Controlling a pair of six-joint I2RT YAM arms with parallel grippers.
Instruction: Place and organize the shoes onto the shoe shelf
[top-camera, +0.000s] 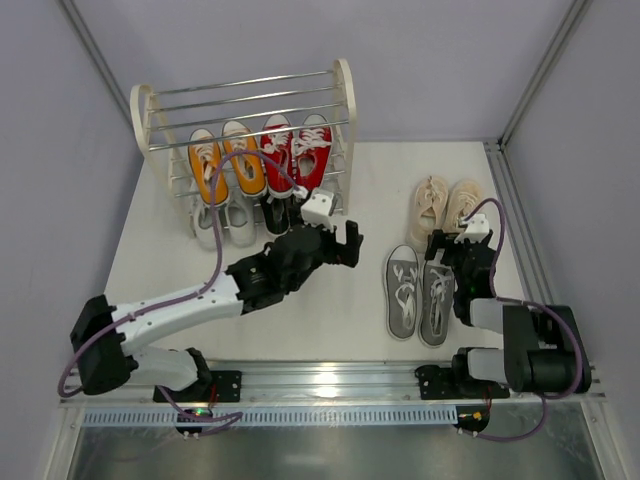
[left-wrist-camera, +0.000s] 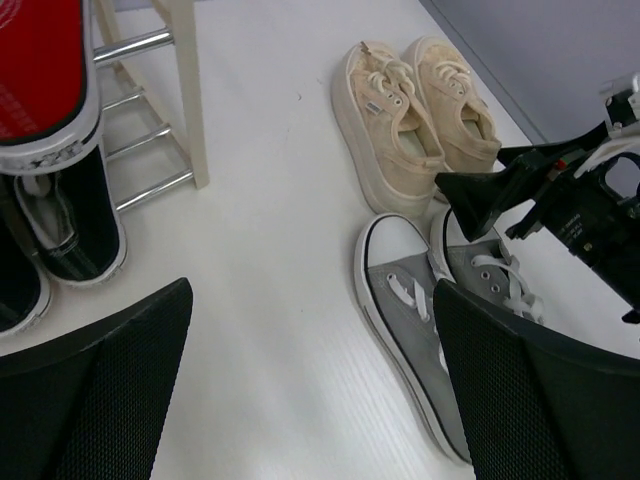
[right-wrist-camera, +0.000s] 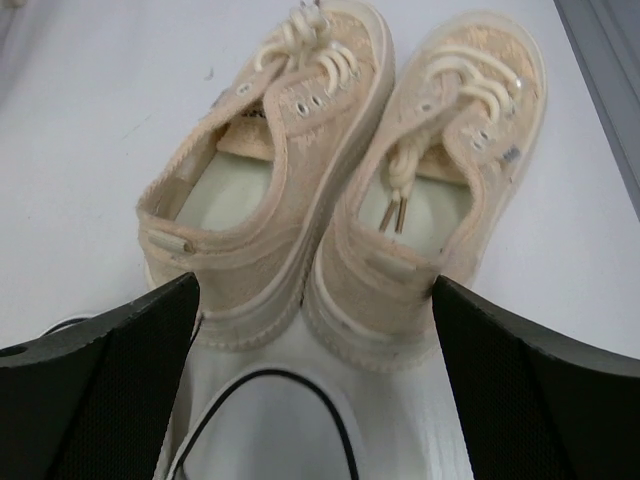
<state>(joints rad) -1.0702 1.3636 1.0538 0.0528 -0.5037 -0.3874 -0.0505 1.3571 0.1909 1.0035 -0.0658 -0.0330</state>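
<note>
The shoe shelf (top-camera: 246, 110) stands at the back left. An orange pair (top-camera: 226, 160) and a red pair (top-camera: 297, 150) lie on one of its tiers. Below them are a white pair (top-camera: 222, 222) and a black pair (left-wrist-camera: 70, 222), the black ones partly hidden by my arm in the top view. On the table lie a grey pair (top-camera: 418, 292) and a beige pair (top-camera: 443, 207). My left gripper (left-wrist-camera: 312, 290) is open over bare table between shelf and grey shoes (left-wrist-camera: 405, 305). My right gripper (right-wrist-camera: 315, 285) is open just behind the beige heels (right-wrist-camera: 340, 180).
The shelf's cream end frame (left-wrist-camera: 190, 100) stands close on the left gripper's left. The right gripper (left-wrist-camera: 500, 190) shows in the left wrist view over the grey pair. A grey shoe's white toe (right-wrist-camera: 270, 430) lies under the right gripper. A metal rail (top-camera: 515, 230) edges the table's right side.
</note>
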